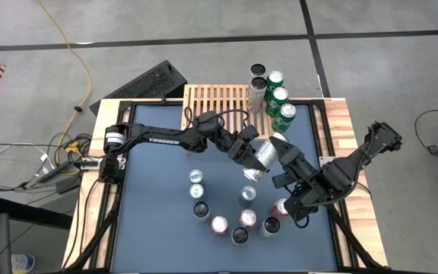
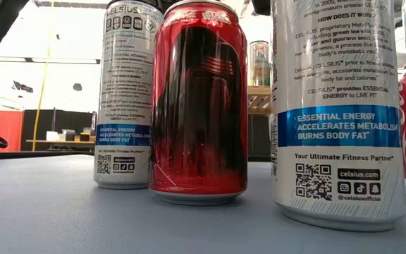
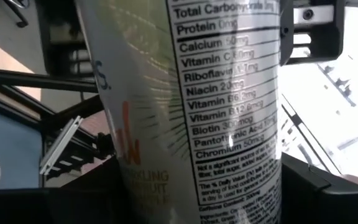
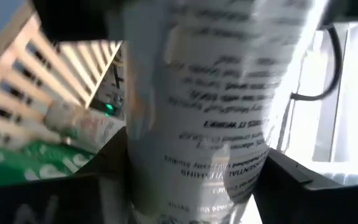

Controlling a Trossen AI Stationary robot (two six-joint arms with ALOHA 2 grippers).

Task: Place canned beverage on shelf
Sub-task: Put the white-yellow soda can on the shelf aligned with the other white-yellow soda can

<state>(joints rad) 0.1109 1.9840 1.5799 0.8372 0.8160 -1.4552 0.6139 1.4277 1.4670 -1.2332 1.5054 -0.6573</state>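
A white-and-silver beverage can (image 1: 265,153) hangs tilted in the air over the table's middle right, between both grippers. My left gripper (image 1: 246,149) comes at it from the left and is shut on it. My right gripper (image 1: 286,161) comes from the right and is shut on it too. The can fills the left wrist view (image 3: 216,112) and the right wrist view (image 4: 210,124). The light-wood slatted shelf (image 1: 215,101) stands at the table's far edge, with several cans (image 1: 280,97) upright at its right end. My left gripper pinches the can's side wall (image 3: 135,180) between its two fingers, which lie across the can and come level from the table's left. The can is lifted clear of the table and tilted. My right gripper pinches the same can's side wall (image 4: 148,186) between its two fingers, from the opposite, right side, across the can. The printing reads upside down in its wrist view.
Several cans (image 1: 219,224) stand upright in an arc on the blue-grey table top (image 1: 150,221) below the grippers; the low view shows a red one (image 2: 199,106) between two white ones (image 2: 337,106). A long black box (image 1: 143,82) lies beyond the table's far left corner.
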